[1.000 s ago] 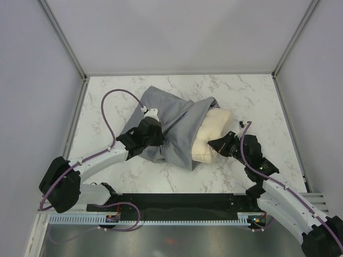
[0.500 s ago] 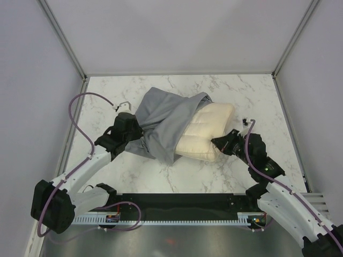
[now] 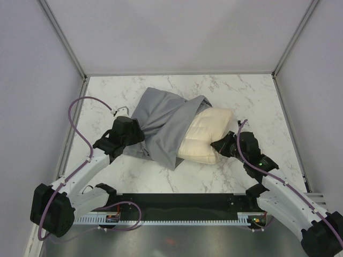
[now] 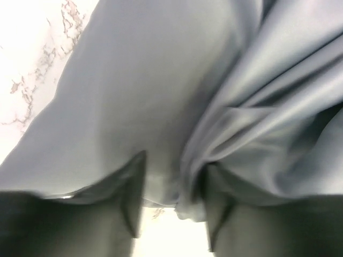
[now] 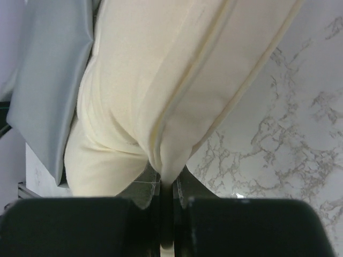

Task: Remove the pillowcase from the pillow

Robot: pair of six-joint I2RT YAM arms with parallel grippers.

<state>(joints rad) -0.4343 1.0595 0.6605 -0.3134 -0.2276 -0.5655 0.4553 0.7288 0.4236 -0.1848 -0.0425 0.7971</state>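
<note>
My right fingers are clenched on the seamed edge of the pillow, the cream fabric pinched thin between them at the bottom centre of the wrist view. To the right of that pinch lies the marble table, and at the left edge of the same view hangs the grey pillowcase.

My left fingers sit at the bottom of their own wrist view with a gathered fold of the pillowcase between them. The picture is blurred there, but they are open and not grasping that fold.

From above, the pillow lies on the table just right of centre. Its right part is bare and its left part is tucked under the pillowcase, which spreads toward the upper left. My left fingers are at the case's lower left edge, and my right fingers are at the pillow's lower right corner.
</note>
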